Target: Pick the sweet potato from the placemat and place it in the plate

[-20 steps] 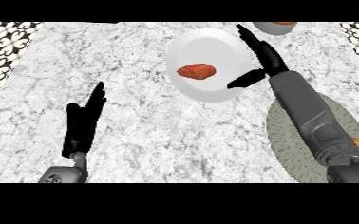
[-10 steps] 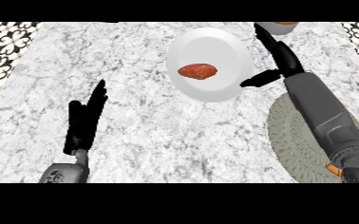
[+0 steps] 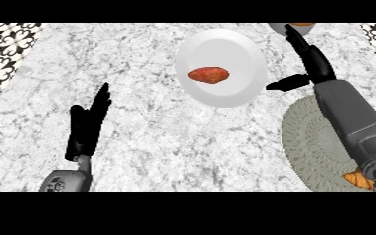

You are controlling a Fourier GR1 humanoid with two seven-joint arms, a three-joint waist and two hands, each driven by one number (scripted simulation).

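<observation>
No brand names or writing could be made out anywhere, so nothing to report there. Nearest the viewer, the left hand [image 3: 86, 124] was seen low on the left side, resting with its fingers straight and released, nothing held in it. Over on the lower right, a round grey-green placemat [image 3: 312, 144] was laid on the counter, partly covered by the right forearm, and a small orange object [image 3: 360, 180] was spotted at its near edge, too cut off to identify. The surface itself was a white and grey marbled counter [image 3: 147, 59], with a black-and-white patterned strip [image 3: 16, 42] showing at the far left. Further out, the white plate [image 3: 220, 67] was set on the counter, and the sweet potato [image 3: 209, 74] was found lying in the middle of it, long axis running roughly left to right. Just right of the plate, the right hand [image 3: 308, 62] was held open, fingers extended and thumb spread toward the plate's rim, gripping nothing. A bowl [image 3: 292, 28] was barely visible at the far edge.
</observation>
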